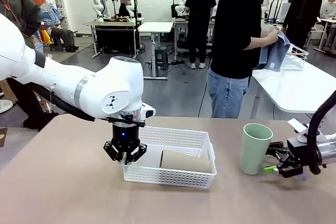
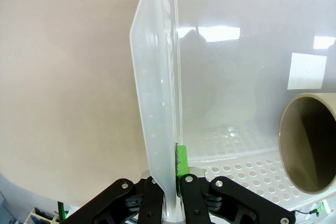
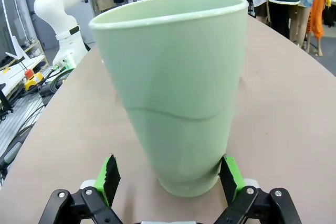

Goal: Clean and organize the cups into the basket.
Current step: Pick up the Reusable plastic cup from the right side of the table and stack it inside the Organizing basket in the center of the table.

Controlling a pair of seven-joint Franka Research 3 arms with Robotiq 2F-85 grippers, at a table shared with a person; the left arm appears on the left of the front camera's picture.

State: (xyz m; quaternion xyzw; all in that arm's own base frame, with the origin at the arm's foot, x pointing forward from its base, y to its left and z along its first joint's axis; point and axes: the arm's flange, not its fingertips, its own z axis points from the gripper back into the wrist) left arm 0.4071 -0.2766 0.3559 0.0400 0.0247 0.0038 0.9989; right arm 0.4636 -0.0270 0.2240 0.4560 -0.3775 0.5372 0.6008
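The left gripper (image 1: 125, 153) pinches the white basket (image 1: 176, 178) by its left wall; a tan cup (image 1: 186, 162) lies inside. The right gripper (image 1: 271, 160), wide open, flanks the base of the upright mint cup (image 1: 255, 148).

No words, numbers, brand names or signs can be read in any view. A small dark emblem (image 1: 111, 101) is printed on the left arm's (image 1: 63, 85) white joint, but no letters can be made out.
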